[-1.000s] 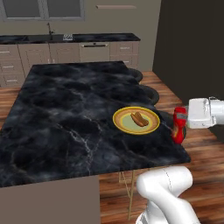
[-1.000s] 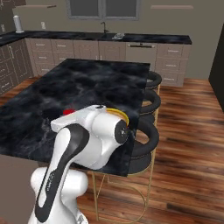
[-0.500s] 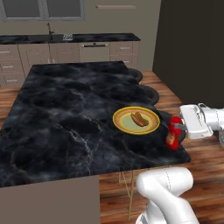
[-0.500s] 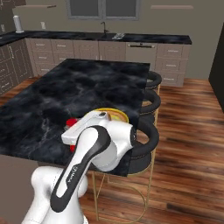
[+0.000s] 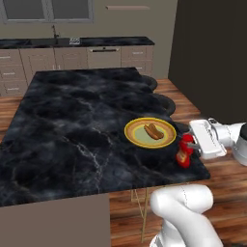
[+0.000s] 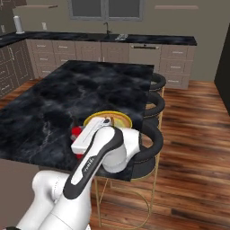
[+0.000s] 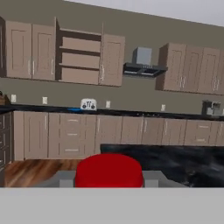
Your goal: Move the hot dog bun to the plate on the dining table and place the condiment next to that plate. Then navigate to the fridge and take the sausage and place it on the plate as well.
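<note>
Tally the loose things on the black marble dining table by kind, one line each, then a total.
Plate: 1
Hot dog bun, lying on the plate: 1
Red condiment bottle, in the gripper beside the plate: 1
Total: 3

Even, flat rendered light, soft low-res blur throughout, faint sheen on dark marble table [image 5: 72, 120].

A black marble table [image 5: 82, 125] carries a yellow plate [image 5: 150, 133] just beyond the fingers; the red bottle [image 5: 184, 151] between them is held in the air near the table's edge.
</note>
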